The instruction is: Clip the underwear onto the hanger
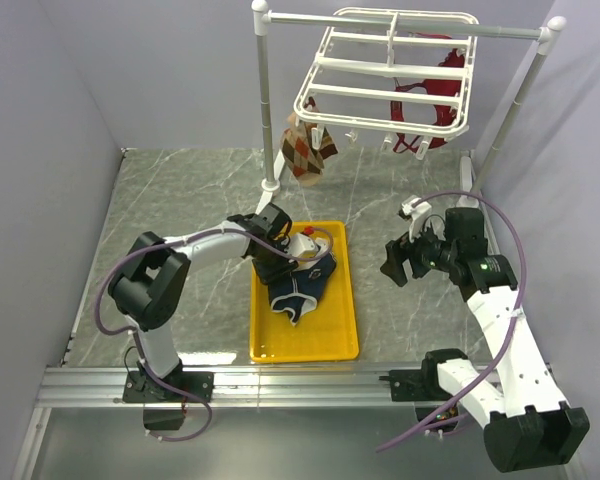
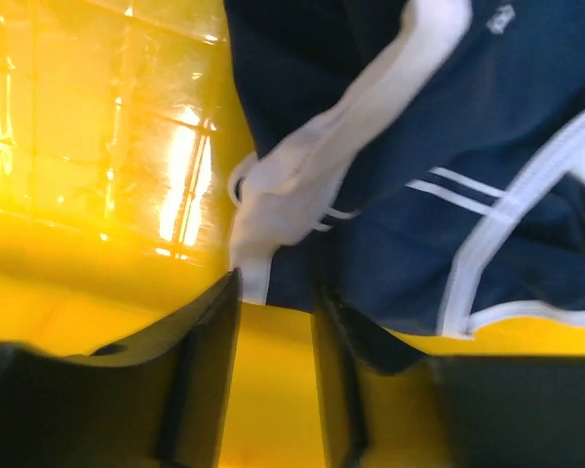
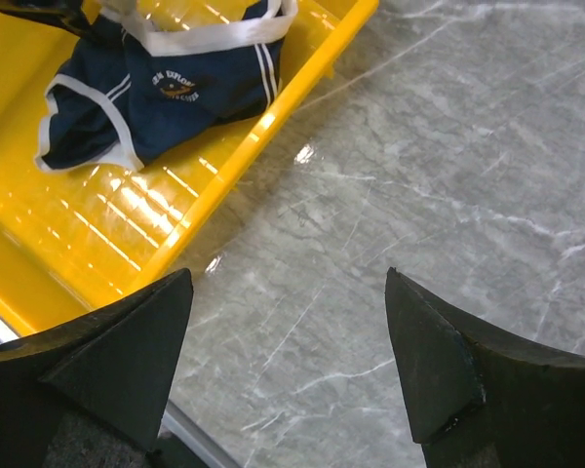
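Note:
The navy underwear (image 1: 302, 285) with white trim lies crumpled in a yellow tray (image 1: 305, 345). My left gripper (image 1: 278, 255) is low over the garment's far-left edge. In the left wrist view its jaws (image 2: 278, 292) stand narrowly apart with bare tray between them, the tips at the underwear's (image 2: 448, 146) white waistband. My right gripper (image 1: 398, 265) is open and empty above the table, right of the tray; its view (image 3: 288, 292) shows the underwear (image 3: 166, 97) at the upper left. The white hanger (image 1: 390, 75) hangs tilted from the stand at the back.
A white pole-frame stand (image 1: 264, 100) carries the hanger. A brown-and-cream argyle cloth (image 1: 302, 150) is clipped at its left, and a dark red garment (image 1: 435, 90) at its right. The grey marble table (image 3: 448, 146) lies around the tray (image 3: 78, 244).

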`<move>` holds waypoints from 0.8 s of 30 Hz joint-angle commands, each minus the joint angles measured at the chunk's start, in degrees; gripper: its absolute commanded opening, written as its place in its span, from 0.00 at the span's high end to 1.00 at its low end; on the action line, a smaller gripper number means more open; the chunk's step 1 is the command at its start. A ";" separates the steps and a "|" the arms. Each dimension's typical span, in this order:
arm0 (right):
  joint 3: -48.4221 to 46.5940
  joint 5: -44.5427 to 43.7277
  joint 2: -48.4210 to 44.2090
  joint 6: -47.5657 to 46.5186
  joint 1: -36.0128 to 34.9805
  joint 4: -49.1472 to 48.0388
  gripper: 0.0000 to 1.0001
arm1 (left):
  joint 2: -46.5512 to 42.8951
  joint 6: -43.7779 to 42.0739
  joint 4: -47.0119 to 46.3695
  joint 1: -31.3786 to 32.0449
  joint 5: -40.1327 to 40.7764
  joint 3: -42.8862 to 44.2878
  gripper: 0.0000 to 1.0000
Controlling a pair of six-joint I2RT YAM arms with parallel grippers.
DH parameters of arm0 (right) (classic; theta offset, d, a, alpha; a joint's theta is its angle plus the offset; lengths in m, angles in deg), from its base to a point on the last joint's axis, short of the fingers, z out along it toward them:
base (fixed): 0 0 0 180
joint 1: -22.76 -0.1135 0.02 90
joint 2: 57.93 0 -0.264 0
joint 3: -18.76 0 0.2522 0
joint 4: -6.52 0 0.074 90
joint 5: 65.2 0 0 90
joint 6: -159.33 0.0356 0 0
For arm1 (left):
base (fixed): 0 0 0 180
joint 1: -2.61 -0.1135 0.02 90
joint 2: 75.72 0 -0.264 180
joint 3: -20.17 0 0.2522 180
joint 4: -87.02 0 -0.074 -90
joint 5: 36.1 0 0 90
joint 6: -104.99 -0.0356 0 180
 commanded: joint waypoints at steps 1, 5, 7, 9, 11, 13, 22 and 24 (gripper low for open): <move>0.39 0.81 -1.69 1.60 -0.41 -3.82 0.14 | 0.60 0.91 0.41 0.40 2.90 2.67 0.61; 2.32 0.99 -3.36 5.72 -0.33 -9.26 0.16 | -2.38 1.35 -0.29 0.76 1.50 2.94 0.78; 2.59 1.25 -3.89 7.31 -0.33 -12.42 0.16 | -3.96 1.70 -0.81 0.93 0.10 2.93 0.89; 1.89 1.34 -3.54 9.07 -0.33 -14.45 0.16 | -6.43 2.41 -1.69 1.11 0.26 2.76 1.00; 1.19 1.60 -2.93 10.04 -0.33 -14.90 0.16 | -8.88 2.76 -3.54 1.19 1.40 2.58 1.00; 0.31 1.87 -2.22 10.65 -0.33 -15.34 0.17 | -11.16 1.98 -4.07 1.20 4.29 3.45 1.00; -0.93 2.57 -1.60 13.90 -0.33 -17.26 0.17 | -22.56 4.21 0.35 -1.34 -5.07 4.36 0.87; 0.21 2.48 -3.35 16.18 -0.33 -19.98 0.17 | -28.38 11.69 -11.89 -5.11 -11.58 1.11 0.50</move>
